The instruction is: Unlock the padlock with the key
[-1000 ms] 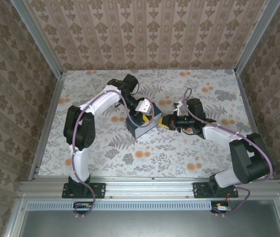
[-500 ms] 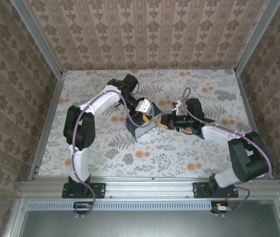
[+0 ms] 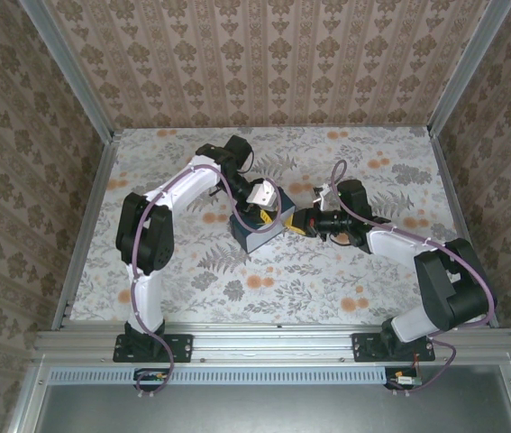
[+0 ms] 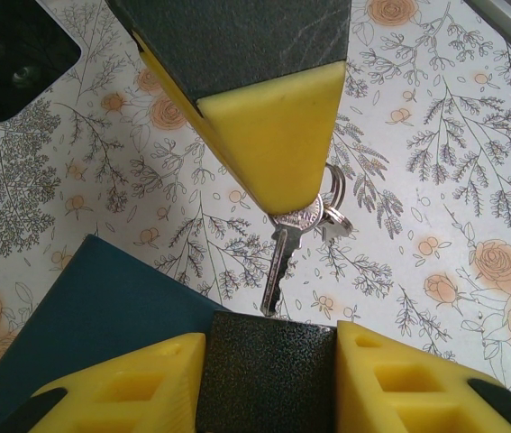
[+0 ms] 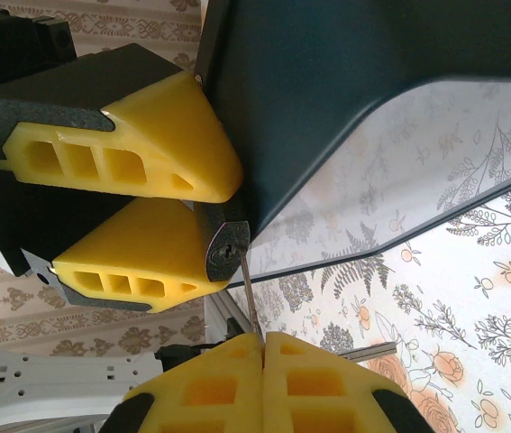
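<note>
Right wrist view: the key [image 5: 248, 298] is seen pinched between the pressed-together fingers of the right gripper [image 5: 262, 347], with its tip at the keyway of the padlock [image 5: 223, 248]. The padlock is clamped by the left gripper [image 5: 230, 225], just beside the blue box [image 5: 327, 90].

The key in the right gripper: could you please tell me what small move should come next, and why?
Probably push the key straight into the padlock. The right gripper pinches it, its tip sits at the keyhole, most of the blade shows, and the left gripper clamps the padlock.
</note>
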`<state>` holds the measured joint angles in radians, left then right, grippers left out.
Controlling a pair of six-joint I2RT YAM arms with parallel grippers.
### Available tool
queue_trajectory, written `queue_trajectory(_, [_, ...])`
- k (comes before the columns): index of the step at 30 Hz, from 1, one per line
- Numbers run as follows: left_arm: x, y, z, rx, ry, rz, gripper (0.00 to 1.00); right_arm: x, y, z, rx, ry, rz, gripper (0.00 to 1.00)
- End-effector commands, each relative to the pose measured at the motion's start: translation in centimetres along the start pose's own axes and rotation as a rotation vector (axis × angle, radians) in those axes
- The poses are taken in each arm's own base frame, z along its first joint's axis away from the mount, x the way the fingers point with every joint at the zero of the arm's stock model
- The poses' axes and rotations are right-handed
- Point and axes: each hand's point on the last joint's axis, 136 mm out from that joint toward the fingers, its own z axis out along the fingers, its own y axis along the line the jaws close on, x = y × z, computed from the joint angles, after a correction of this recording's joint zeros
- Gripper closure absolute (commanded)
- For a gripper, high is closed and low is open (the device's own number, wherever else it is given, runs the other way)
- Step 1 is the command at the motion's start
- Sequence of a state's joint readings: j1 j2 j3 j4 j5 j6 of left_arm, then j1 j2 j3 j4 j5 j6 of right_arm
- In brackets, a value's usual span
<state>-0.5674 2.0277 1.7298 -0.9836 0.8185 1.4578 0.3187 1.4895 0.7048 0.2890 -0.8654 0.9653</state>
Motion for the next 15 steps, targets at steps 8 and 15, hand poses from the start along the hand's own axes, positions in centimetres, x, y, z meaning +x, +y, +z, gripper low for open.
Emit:
queue_trajectory(8, [0.99, -0.76, 0.27, 0.025, 0.024, -0.039, 0.63, -0.48, 1.64, -0.20, -0.034, -0.017, -0.051, 1.00])
queue_trajectory(15, [1.18, -0.69, 0.15, 0.021, 0.027, -0.041, 0.63, -0.09, 1.55, -0.52, -0.029, -0.014, -0.056, 1.00])
